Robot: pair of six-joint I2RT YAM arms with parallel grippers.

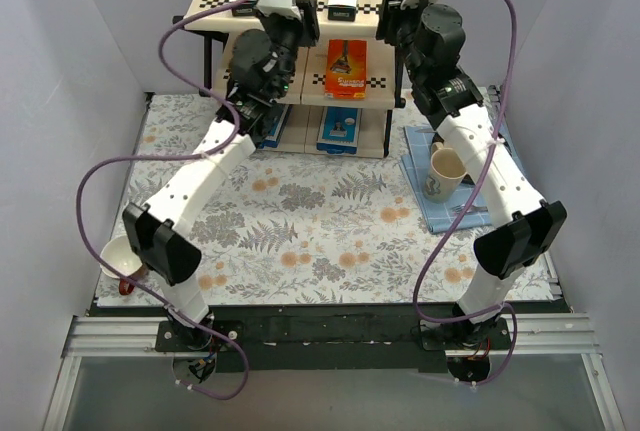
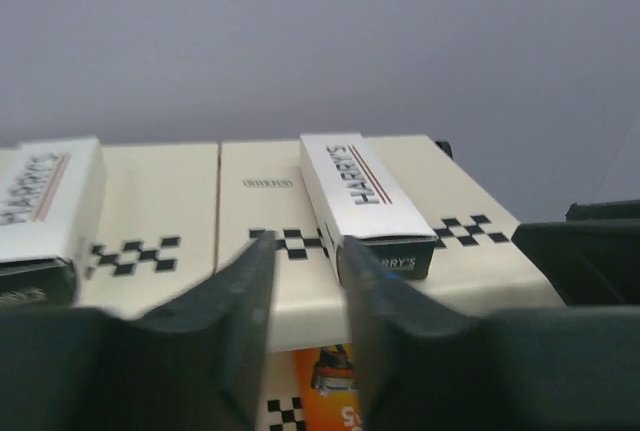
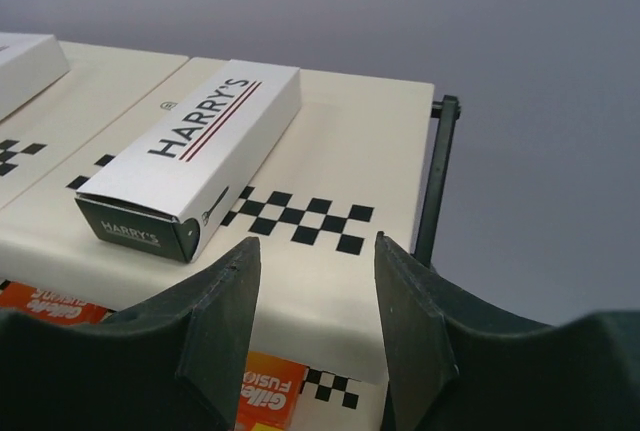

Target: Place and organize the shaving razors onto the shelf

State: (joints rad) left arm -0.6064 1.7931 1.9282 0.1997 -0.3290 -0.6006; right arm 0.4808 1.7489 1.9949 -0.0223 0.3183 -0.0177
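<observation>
- harry's box (image 3: pixel 195 141), just ahead of the right tool (image 3: pixel 315 296): matt white card, dark end flap.
- shelf (image 3: pixel 340 141) board beneath it: smooth cream, faint sheen; frame looks black metal.
- tool fingers (image 3: pixel 225 321): matt dark plastic.
- worktop (image 1: pixel 320 221) below the tools: floral printed cloth.
- gillette card (image 3: pixel 272 389): printed orange card.

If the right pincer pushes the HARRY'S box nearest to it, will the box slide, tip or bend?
The HARRY'S box lies flat on the shelf, so it probably slides, not tips. Its crisp edges suggest stiff, light cardboard. Being long, it may swivel if pushed near one end.
</observation>
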